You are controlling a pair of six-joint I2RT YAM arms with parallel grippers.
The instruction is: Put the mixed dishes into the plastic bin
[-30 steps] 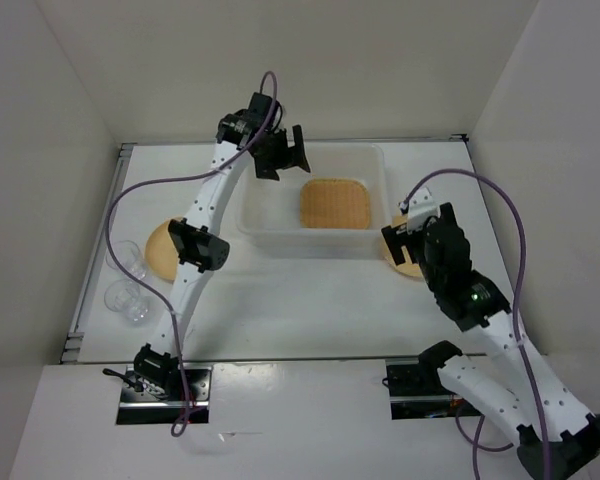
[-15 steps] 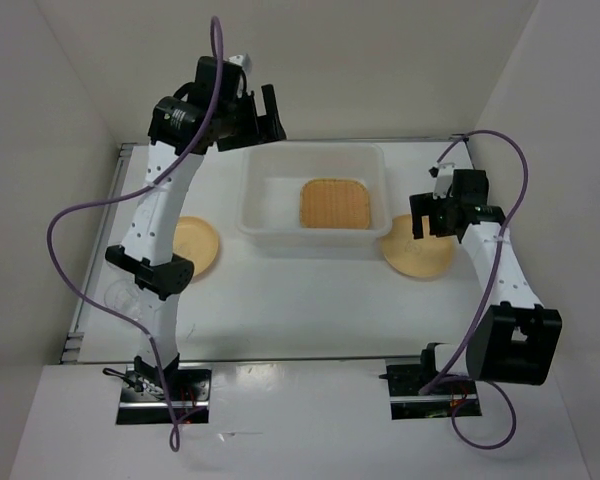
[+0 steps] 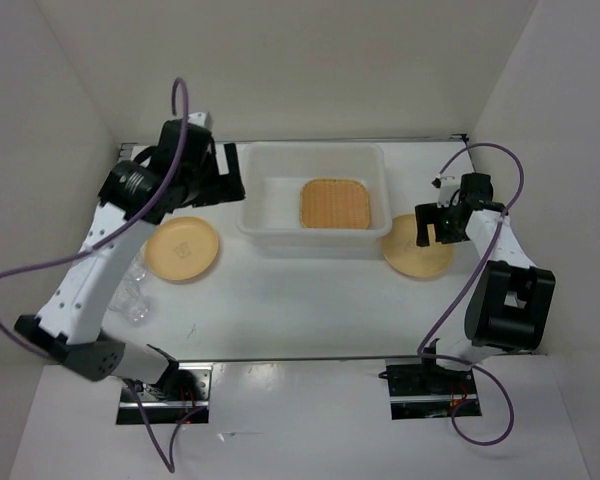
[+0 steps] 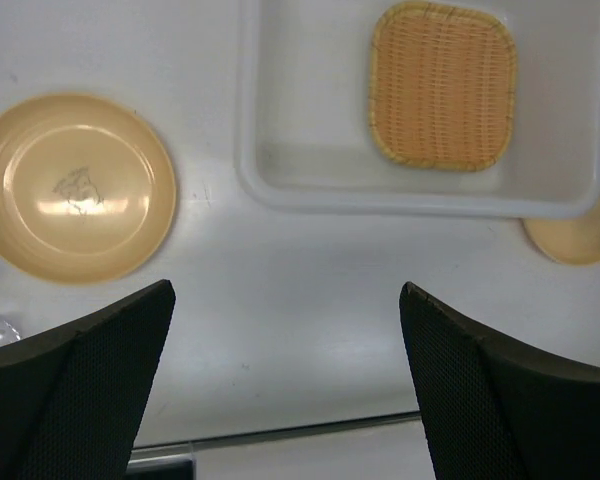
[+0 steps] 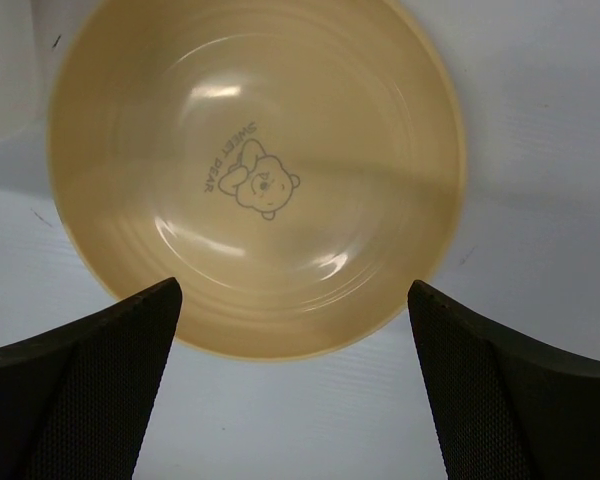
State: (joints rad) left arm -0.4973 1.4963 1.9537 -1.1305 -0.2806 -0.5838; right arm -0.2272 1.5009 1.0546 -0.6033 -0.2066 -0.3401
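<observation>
The plastic bin stands at the table's back centre, and a rounded-square woven tan plate lies inside it. One round tan plate lies left of the bin, another at its right front corner. Clear cups stand at the far left. My left gripper hangs open and high by the bin's left end. From there its camera looks down on the left plate, the bin and the woven plate. My right gripper is open just above the right plate, its fingers apart near the plate's edge.
White walls close in the table on three sides. A metal rail runs along the left edge. Purple cables loop over both arms. Bare white table lies in front of the bin and plates.
The left arm swung from the bin's back left corner out to its left side. The right arm came down lower over the right plate. Both grippers stayed open.
</observation>
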